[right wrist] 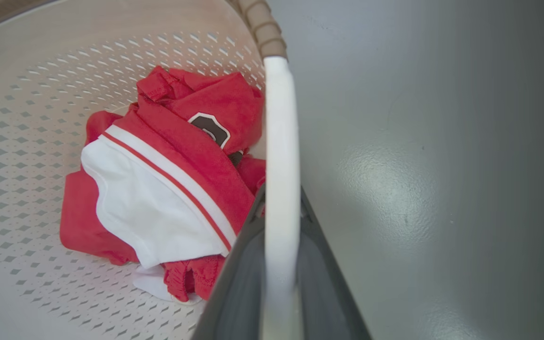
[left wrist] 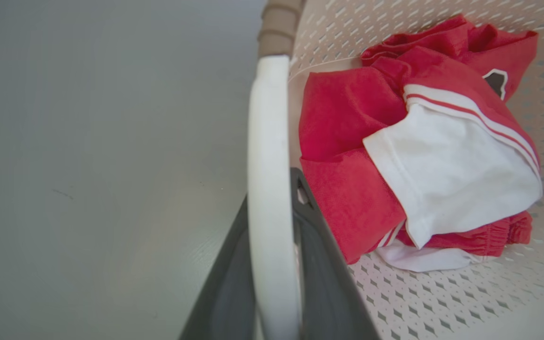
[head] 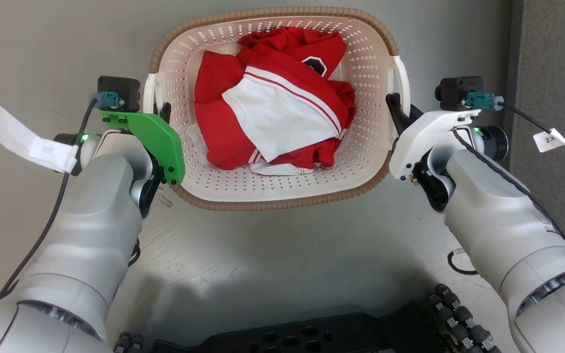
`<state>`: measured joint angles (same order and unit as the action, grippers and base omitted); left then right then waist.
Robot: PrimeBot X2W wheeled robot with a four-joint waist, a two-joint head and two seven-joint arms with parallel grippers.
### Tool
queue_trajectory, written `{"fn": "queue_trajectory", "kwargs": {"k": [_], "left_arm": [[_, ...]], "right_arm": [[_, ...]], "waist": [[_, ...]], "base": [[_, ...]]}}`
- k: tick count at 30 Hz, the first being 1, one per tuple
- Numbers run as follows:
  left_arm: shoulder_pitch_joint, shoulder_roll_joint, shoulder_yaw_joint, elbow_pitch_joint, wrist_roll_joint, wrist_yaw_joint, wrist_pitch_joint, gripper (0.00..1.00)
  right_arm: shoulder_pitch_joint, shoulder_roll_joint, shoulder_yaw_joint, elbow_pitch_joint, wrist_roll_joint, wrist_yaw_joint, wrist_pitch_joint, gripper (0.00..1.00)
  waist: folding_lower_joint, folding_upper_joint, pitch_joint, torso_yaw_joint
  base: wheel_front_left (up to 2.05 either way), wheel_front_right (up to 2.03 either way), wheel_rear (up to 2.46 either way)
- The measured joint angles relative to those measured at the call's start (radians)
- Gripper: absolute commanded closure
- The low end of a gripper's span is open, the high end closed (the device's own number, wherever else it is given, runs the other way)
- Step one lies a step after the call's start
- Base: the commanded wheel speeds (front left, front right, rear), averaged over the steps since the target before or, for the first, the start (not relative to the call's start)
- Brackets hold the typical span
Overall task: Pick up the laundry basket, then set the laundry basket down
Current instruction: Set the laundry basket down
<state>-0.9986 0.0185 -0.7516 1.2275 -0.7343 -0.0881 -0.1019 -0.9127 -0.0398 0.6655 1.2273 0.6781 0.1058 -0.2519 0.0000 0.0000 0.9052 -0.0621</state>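
Gripping, left: the left gripper point(head: 164, 113) is clamping its fingers point(left wrist: 321, 269) either side of the basket's white left handle point(left wrist: 272, 141).
Gripping, right: the right gripper point(head: 400, 110) is pinching the right handle point(right wrist: 279, 141) likewise.
Laundry basket point(head: 272, 189): is lying between the grippers, long axis handle to handle, equally near both arms. I cannot tell whether it is resting on the grey floor point(head: 272, 264).
Load: red-and-white clothes point(head: 272, 113) are lying mid-basket.
Coming move: both arms are probably needing to let go of the handles.
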Motion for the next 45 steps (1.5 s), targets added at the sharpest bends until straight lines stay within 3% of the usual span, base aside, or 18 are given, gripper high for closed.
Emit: {"fn": "queue_trajectory", "kwargs": {"k": [9, 10, 11, 15, 25, 45], "left_arm": [[-0.002, -0.003, -0.021, 0.01, 0.005, -0.01, 0.014, 0.99], [-0.002, -0.002, -0.027, 0.016, 0.009, -0.014, 0.022, 0.0], [-0.002, -0.002, -0.027, 0.018, 0.009, -0.014, 0.02, 0.0], [-0.002, 0.008, -0.03, 0.023, 0.012, -0.014, 0.013, 0.0], [0.0, 0.006, -0.021, 0.025, 0.007, -0.017, -0.026, 0.0], [0.073, 0.013, -0.004, -0.007, 0.014, 0.002, -0.15, 0.0]], "right_arm": [[0.0, -0.001, 0.014, 0.012, -0.002, 0.008, 0.0, 1.0], [-0.001, -0.002, 0.016, 0.012, -0.003, 0.008, 0.0, 0.07], [-0.001, -0.007, 0.017, 0.012, -0.003, 0.008, 0.0, 0.0], [-0.002, -0.033, 0.017, 0.011, -0.003, 0.008, 0.0, 0.0], [0.001, -0.027, 0.018, 0.004, -0.003, 0.008, 0.0, 0.0], [0.078, -0.047, -0.063, -0.179, -0.02, 0.009, 0.0, 0.0]], "waist": [[0.0, 0.0, -0.008, 0.002], [0.0, 0.0, -0.01, 0.003], [0.0, 0.0, -0.011, 0.004], [0.0, 0.0, -0.016, 0.004], [0.0, 0.0, -0.051, 0.002], [0.0, 0.0, -0.223, -0.024]], "base": [[0.0, 0.0, 0.0], [0.0, 0.0, 0.0], [0.0, 0.0, 0.0], [0.0, 0.0, 0.0], [0.0, 0.0, 0.0], [0.0, 0.0, 0.0]]}}
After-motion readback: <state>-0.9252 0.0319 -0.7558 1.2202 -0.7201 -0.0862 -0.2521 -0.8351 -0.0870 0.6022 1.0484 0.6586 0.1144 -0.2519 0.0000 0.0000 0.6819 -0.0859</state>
